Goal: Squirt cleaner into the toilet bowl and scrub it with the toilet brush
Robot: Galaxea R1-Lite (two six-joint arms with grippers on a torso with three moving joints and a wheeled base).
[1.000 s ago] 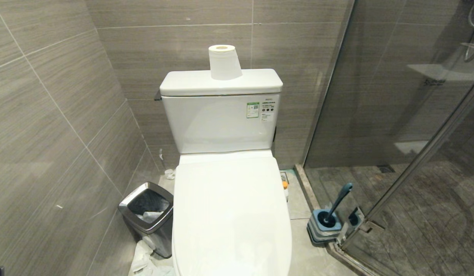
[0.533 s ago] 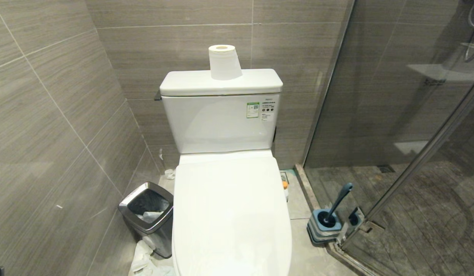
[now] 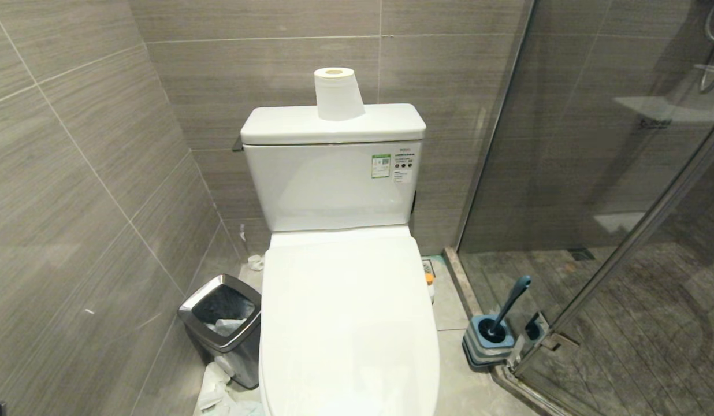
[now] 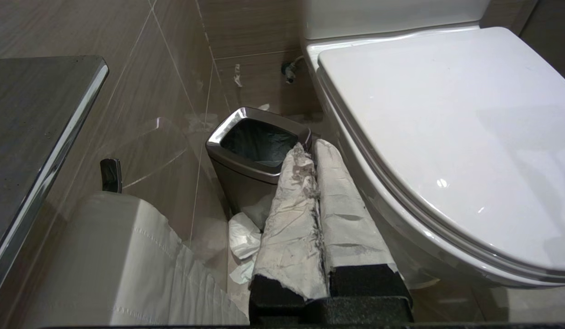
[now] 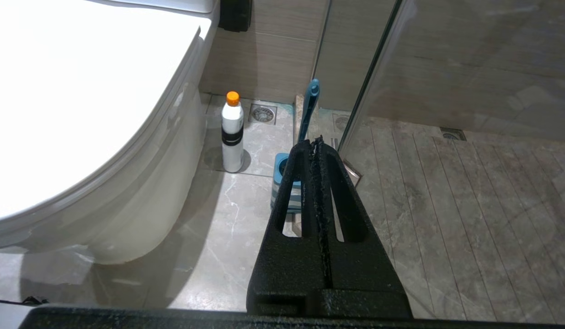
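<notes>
While both hands stay clenched & empty, toilet brush point(image 3: 509, 305) sits lower right, handle tilted up-right from holder point(image 3: 488, 342).

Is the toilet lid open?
No, the lid lies flat and shut over the bowl, hiding the inside.

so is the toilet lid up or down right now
Down. The white lid lies flat over the toilet bowl, hiding the inside, and the toilet brush stands in its holder on the floor.

Bin point(image 3: 221, 326) left of toilet bowl point(image 3: 348, 323); toilet brush point(image 3: 510, 306) right.
</notes>
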